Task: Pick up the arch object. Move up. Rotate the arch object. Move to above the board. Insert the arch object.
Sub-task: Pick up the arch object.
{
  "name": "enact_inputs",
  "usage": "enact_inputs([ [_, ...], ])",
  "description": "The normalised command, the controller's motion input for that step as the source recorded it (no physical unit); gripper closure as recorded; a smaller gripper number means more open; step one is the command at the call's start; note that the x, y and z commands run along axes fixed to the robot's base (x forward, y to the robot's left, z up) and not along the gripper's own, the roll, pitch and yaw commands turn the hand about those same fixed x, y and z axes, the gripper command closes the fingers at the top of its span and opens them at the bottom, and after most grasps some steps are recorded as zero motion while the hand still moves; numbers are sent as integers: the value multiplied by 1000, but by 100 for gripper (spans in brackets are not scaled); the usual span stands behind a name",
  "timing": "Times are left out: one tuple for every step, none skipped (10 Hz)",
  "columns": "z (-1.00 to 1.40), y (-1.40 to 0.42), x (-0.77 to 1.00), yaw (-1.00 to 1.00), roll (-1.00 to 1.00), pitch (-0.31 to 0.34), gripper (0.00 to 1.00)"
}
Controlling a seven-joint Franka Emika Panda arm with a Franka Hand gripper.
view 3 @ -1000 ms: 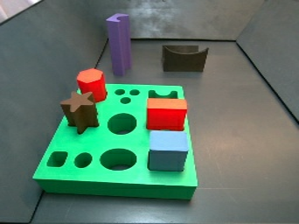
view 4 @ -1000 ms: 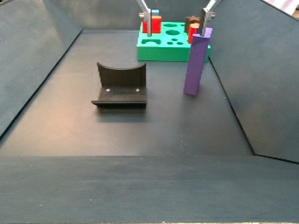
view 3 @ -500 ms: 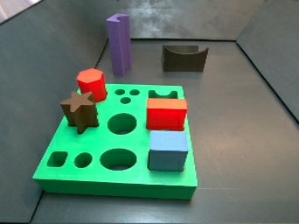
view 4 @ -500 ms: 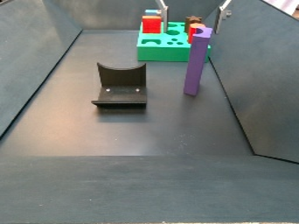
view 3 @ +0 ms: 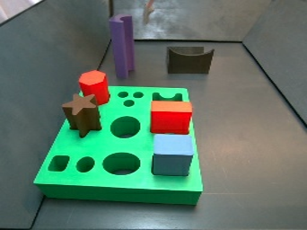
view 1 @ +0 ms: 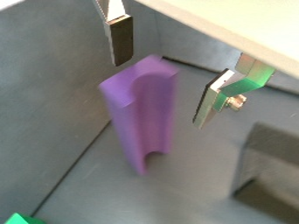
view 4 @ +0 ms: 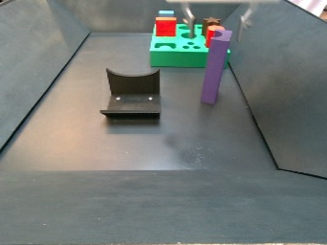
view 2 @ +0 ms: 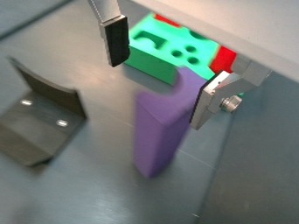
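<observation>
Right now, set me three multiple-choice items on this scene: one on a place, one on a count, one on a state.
1. Where does the arch object stand?
A. on the dark floor, apart from the board
B. in a hole of the board
C. on top of the blue block

2. How many blocks sit on the board?
A. two
B. four
C. six

3. How does the gripper stand?
A. shut on the arch object
B. open, its fingers on either side of the arch object's top
C. open over the fixture

Answers:
1 A: both side views show it upright on the floor beyond the board.
2 B: the red hexagon block, brown star block, red cube and blue cube.
3 B: both wrist views show gaps between fingers and arch object.
</observation>
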Motion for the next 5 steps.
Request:
enact_inputs([
  [-643,-189,-149,-66,-81,0,0],
  [-577,-29,-89,0,-94,0,0],
  [-303,0,-86,86,-4,-20,0],
  [-77,46,0,89,0,0,0],
  [-11,17,-57,71,0,-3,0],
])
